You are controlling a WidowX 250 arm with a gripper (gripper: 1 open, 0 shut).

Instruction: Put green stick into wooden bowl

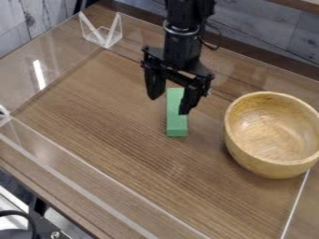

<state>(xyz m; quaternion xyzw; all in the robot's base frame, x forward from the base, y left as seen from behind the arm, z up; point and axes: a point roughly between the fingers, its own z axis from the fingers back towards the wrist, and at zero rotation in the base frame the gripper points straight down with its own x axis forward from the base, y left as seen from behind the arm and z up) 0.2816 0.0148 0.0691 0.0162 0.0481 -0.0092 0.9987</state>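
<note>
The green stick [177, 123] lies flat on the wooden table, its long side running toward the camera. My gripper [173, 97] points straight down and hangs open over the stick's far end, one finger [153, 87] left of the bar and the other finger [195, 100] to its right. The fingers cover the stick's far part. I cannot tell whether they touch it. Right of the stick, apart from it, stands the wooden bowl [273, 159], round, light tan and empty.
A clear acrylic wall [37, 70] borders the table [100, 112] on the left and front. A small clear stand [100, 31] sits at the back left. Behind the arm is a grey plank wall.
</note>
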